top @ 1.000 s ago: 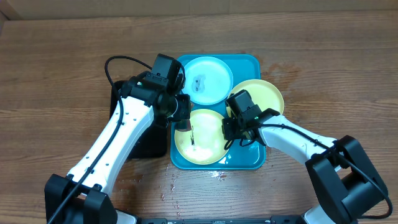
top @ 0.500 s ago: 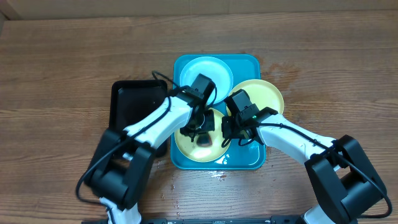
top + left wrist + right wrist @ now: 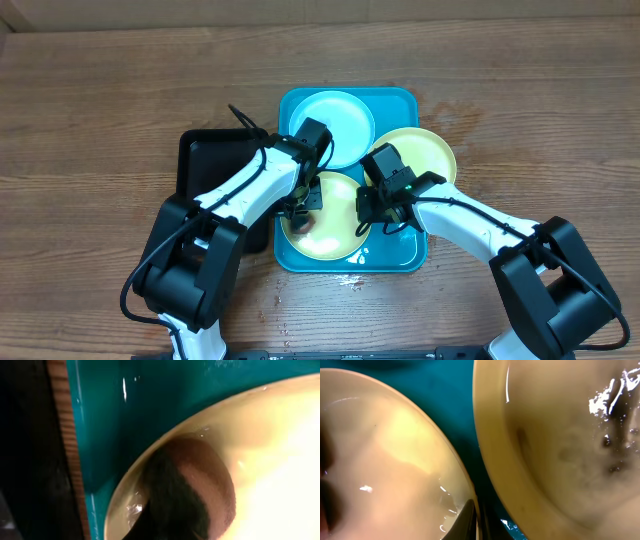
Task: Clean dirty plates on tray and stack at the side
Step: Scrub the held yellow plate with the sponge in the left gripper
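Scrubbing pass underway: left gripper (image 3: 305, 203) has swept from mid-plate to the left edge of the front plate (image 3: 335, 235) in the last half second; a second ago it was off at the tray's left rim. It is closed tight on what looks like a brown pad (image 3: 200, 490), pressed against the plate's inner wall. Right gripper (image 3: 372, 213) hasn't moved and stays pinched on that plate's right rim, pinning it. Front plate sits at the near end of the tray (image 3: 405, 100), blue-white plate (image 3: 345, 115) at the far end, second yellow-green plate (image 3: 425, 155) overhanging the right rim. The dark streak seen earlier on the front plate no longer shows, so I'd judge it nearly clean. Nothing is stacked yet.
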{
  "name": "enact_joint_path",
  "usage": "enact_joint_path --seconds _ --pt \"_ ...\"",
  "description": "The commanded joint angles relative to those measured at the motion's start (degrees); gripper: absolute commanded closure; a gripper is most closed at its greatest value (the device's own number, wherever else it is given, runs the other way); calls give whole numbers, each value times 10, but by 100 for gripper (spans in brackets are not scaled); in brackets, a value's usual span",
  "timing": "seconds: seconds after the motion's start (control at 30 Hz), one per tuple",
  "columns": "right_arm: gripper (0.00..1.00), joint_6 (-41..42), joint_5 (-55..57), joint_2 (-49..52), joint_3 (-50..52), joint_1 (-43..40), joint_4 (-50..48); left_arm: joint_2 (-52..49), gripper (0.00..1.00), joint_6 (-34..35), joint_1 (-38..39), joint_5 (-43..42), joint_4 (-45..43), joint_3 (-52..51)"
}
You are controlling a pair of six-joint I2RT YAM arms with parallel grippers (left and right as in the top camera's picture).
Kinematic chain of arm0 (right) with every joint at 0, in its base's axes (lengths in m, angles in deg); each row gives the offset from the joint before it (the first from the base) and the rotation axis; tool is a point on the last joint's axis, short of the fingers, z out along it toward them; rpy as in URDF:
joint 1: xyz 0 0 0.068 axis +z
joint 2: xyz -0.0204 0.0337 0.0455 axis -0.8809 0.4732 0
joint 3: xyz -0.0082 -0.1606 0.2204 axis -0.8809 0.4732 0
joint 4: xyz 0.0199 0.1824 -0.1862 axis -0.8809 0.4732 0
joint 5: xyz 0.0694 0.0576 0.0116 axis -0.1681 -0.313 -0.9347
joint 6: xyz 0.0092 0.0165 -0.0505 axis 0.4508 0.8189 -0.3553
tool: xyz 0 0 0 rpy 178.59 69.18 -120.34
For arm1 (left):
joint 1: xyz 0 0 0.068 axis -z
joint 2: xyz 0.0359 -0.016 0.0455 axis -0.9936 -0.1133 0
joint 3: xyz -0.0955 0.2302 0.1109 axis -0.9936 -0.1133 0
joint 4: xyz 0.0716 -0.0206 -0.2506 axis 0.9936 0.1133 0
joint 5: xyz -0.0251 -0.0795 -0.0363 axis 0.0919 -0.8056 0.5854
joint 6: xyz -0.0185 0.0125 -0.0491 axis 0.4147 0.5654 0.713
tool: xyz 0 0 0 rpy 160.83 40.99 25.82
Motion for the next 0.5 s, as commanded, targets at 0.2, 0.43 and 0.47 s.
enact_joint_path --seconds 0.2,0.43,0.47 --pt "96 9 63 27 12 -5 16 -26 96 -31 -12 -267 -131 -7" --pt "96 9 66 27 12 -5 25 -59 96 -22 9 -365 -154 -7" --pt "96 9 66 27 12 -5 27 -59 96 -22 8 -364 -144 -7"
